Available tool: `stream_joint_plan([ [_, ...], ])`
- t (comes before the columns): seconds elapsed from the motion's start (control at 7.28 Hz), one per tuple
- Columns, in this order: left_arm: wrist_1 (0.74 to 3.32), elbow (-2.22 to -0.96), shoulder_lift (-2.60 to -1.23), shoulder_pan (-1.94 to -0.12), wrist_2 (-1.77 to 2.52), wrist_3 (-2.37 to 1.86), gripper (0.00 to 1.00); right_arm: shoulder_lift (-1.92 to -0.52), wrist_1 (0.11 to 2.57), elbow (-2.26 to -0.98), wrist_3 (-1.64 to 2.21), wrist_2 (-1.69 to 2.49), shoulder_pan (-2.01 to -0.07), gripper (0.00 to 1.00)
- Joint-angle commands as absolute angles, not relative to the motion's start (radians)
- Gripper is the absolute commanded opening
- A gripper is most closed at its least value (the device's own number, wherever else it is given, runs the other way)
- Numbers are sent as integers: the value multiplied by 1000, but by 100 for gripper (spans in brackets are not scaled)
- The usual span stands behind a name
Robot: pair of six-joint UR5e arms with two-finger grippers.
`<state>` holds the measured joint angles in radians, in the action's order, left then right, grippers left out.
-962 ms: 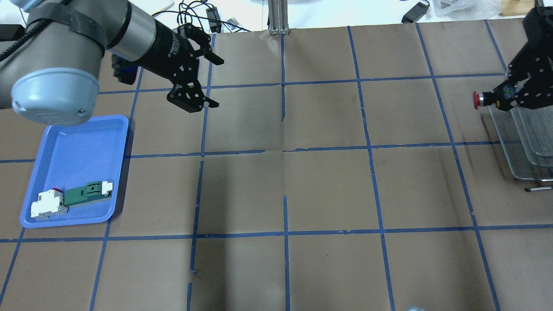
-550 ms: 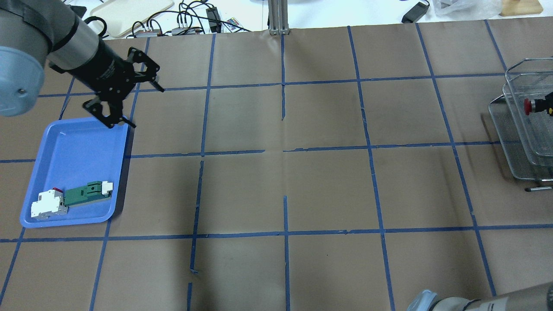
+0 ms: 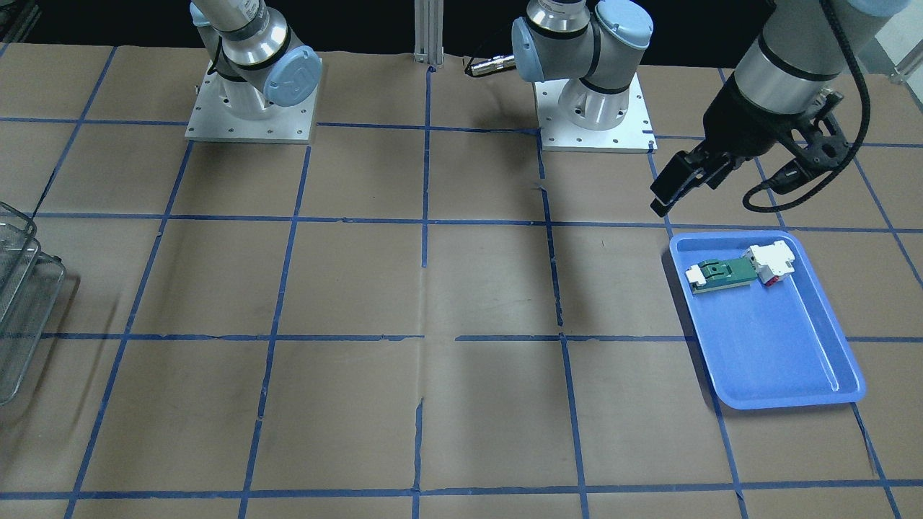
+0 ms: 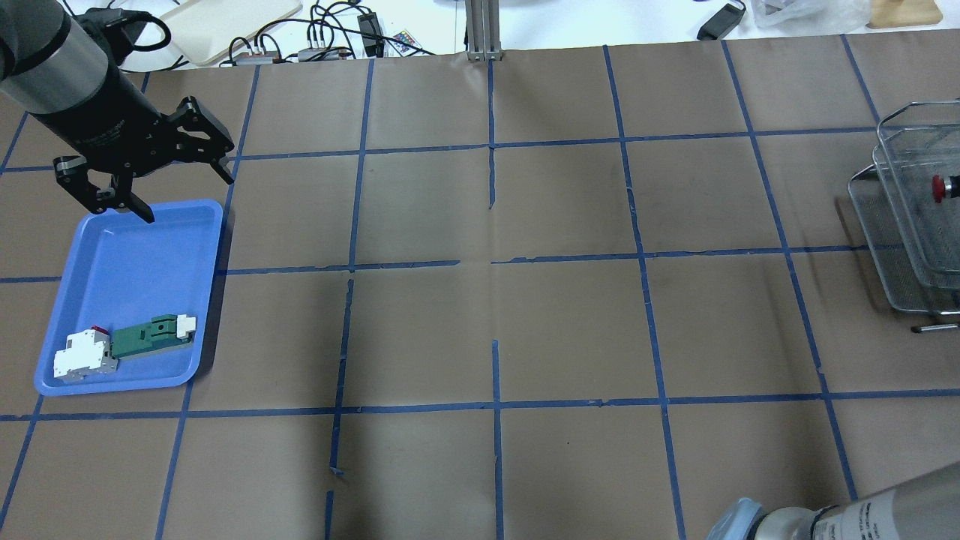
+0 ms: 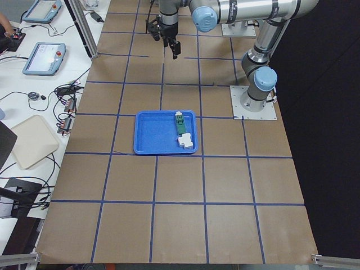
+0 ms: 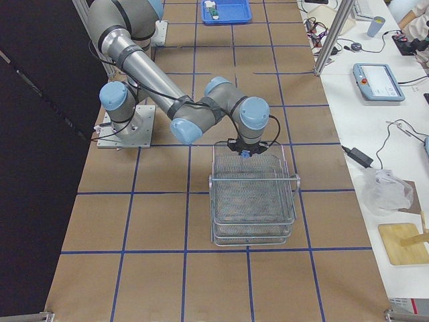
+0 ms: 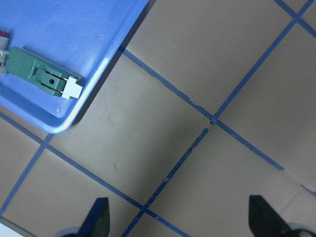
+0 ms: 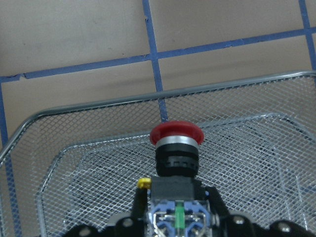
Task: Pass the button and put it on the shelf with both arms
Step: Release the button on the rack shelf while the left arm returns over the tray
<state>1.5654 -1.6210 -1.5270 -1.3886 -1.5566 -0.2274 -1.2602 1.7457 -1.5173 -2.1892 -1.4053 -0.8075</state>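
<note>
The button [image 8: 177,132], with a red cap, black collar and grey-blue block, is held in my right gripper [image 8: 177,210], which is shut on its block. It hangs over the shelf [image 8: 89,163], a tiered wire-mesh rack, just inside the rim. In the overhead view only the button's red cap [image 4: 937,187] shows at the right edge, over the shelf [image 4: 896,247]. The exterior right view shows the right gripper [image 6: 247,149] above the shelf [image 6: 251,201]. My left gripper [image 4: 187,198] is open and empty, over bare table beside the blue tray [image 4: 135,247].
The blue tray [image 3: 779,346] holds a green-and-white board part [image 4: 154,334] and a white block [image 4: 82,354]. The table is brown paper with a blue tape grid. Cables and devices lie beyond the table's far edge [image 4: 330,37]. The right arm's elbow [image 4: 825,517] shows at bottom right.
The right gripper carried the button rightwards over the shelf and left the overhead view. The left gripper, still open, swung left over the bare table beside the tray.
</note>
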Motion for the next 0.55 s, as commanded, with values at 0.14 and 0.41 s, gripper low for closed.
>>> stream_joint_plan([
  [0.14,1651,-1635,-1497,-1443,-1628,115,100,-1270,1747,-1516,-2183,-1410,-805,100],
  [0.41,1684,-1612,-1488,-1476,-1577,143,100,-1342,1727,-1522,-2114,-1407,-821,100],
])
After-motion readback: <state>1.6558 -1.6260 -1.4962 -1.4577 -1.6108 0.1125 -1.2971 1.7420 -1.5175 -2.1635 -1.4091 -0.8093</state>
